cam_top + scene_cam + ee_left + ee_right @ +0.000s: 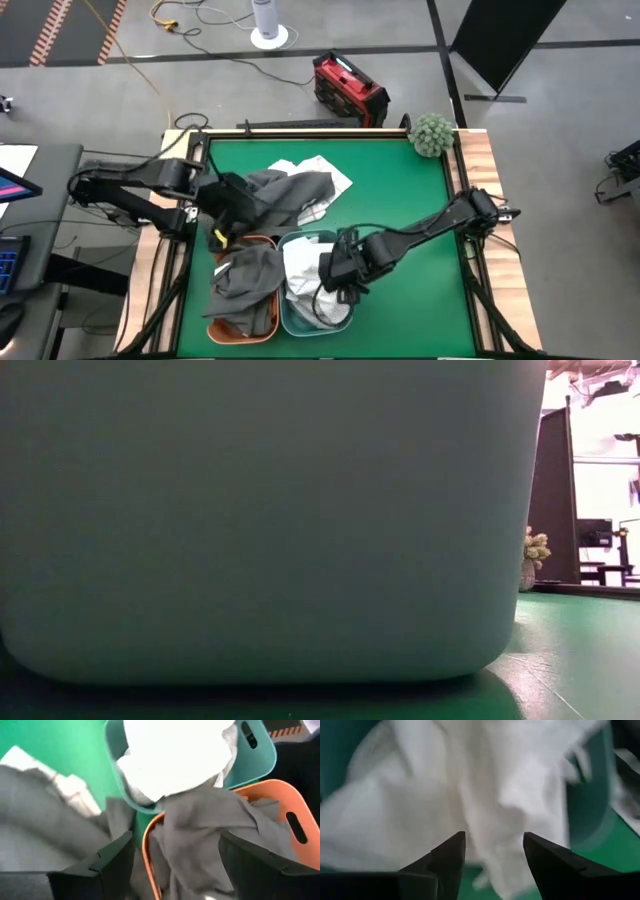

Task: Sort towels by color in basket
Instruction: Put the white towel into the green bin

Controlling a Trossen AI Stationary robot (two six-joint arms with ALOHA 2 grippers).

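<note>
Bench [400, 180]: green top, wood edging.

Left arm [130, 185]: reaches in from the left edge. Left gripper [228, 215], jaws open and empty, hangs over the grey towel pile at the orange basket's far rim.

Right arm [440, 222]: reaches in from the right edge. Right gripper [492, 851], jaws parted and holding nothing, sits just above the white towels in the teal basket.

Towel pile [290, 190]: loose on the bench beyond the baskets. Dark grey towel on top; white towel [318, 170] with thin red check lines beneath, showing at the far side.

Orange basket [222, 328]: near edge, left of the teal one and touching it. Holds grey towels [248, 278] heaped above the rim.

Teal basket [340, 318]: near edge. Holds white towels [300, 275]. It fills most of the low view.

Green plant [432, 133]: potted, at the far right corner, well apart from the towels.
</note>
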